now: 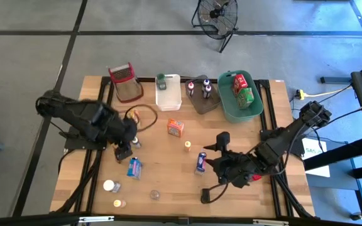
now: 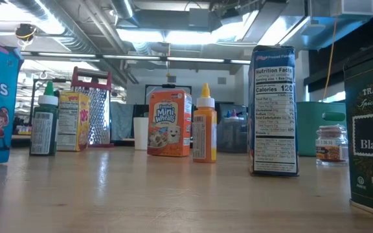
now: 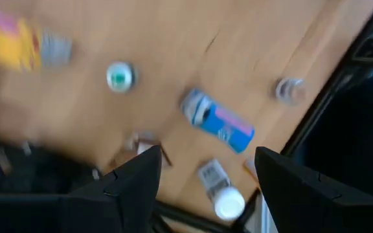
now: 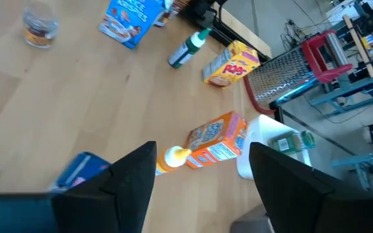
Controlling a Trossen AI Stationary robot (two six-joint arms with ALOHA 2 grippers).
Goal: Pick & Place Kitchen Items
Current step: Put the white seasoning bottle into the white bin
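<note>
1. Landmark: the orange box point(image 1: 175, 128), upright mid-table.
2. Left gripper point(image 1: 126, 149) hangs to the left of the box, fingers spread wide and holding nothing; a standing blue box point(image 1: 134, 167) rests just below it.
3. Right gripper point(image 1: 217, 164) sits to the right of the box and nearer the front edge, fingers also wide and bare, beside another blue box point(image 1: 200, 162).
4. An orange bottle point(image 1: 187, 145) stands just beside the orange box.
5. Further items stand in the green bin point(image 1: 226, 105), beyond the box.

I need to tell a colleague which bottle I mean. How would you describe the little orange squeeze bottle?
On the wooden table, near its middle, stands the orange Mini-Wheats box. Just beside it, towards the right arm, is the orange squeeze bottle: upright, alone, the only orange bottle with a yellow cap.
</note>
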